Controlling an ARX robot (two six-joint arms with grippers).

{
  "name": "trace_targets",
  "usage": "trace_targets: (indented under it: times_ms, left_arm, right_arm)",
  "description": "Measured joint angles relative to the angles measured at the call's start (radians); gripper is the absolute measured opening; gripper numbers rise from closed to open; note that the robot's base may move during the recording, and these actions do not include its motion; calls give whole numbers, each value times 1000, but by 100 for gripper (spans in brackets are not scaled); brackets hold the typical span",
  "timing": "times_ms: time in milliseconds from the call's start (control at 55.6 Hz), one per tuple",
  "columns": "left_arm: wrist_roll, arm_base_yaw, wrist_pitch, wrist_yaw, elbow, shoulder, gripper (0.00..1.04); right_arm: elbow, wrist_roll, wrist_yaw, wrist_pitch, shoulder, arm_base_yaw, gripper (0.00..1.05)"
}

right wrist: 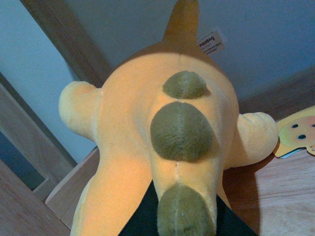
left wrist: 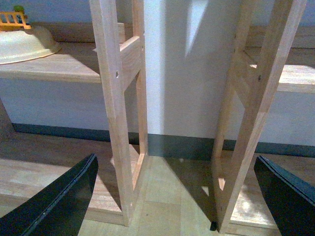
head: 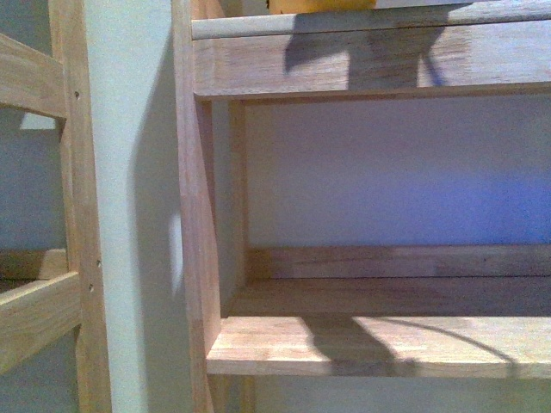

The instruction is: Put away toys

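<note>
Resting on a wooden shelf [right wrist: 275, 196], orange plush [right wrist: 162, 147] fills the right wrist view; right fingers [right wrist: 142, 221] mostly hidden beneath it, grip unclear. Left fingers [left wrist: 54, 201] spread wide, empty, facing shelf frames [left wrist: 115, 98].

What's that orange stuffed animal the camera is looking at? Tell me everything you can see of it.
The orange-yellow plush toy fills the right wrist view. It looks soft and fuzzy, with three olive-green patches in a row along its body, stubby limbs out to both sides, a tapering end and a white sewn-in label. It lies on a wooden shelf, and a dark gripper part overlaps its near end.
</note>
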Motion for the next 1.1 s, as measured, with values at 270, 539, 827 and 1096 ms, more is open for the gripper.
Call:
trace_targets:
  times_ms: [270,539,827,1096]
  left_arm:
    - [0,0,0,0,0,0,98]
    - [0,0,0,0,0,0,98]
    - [0,0,0,0,0,0,98]
    - [0,0,0,0,0,0,98]
  right_arm:
    - [28,-37,6,-20,0,11,37]
    - [59,-118,54,-32,0,17,77]
    - [59,-349,168,11,-38,40,98]
    - [-146,-624,338,214,-261,87,98]
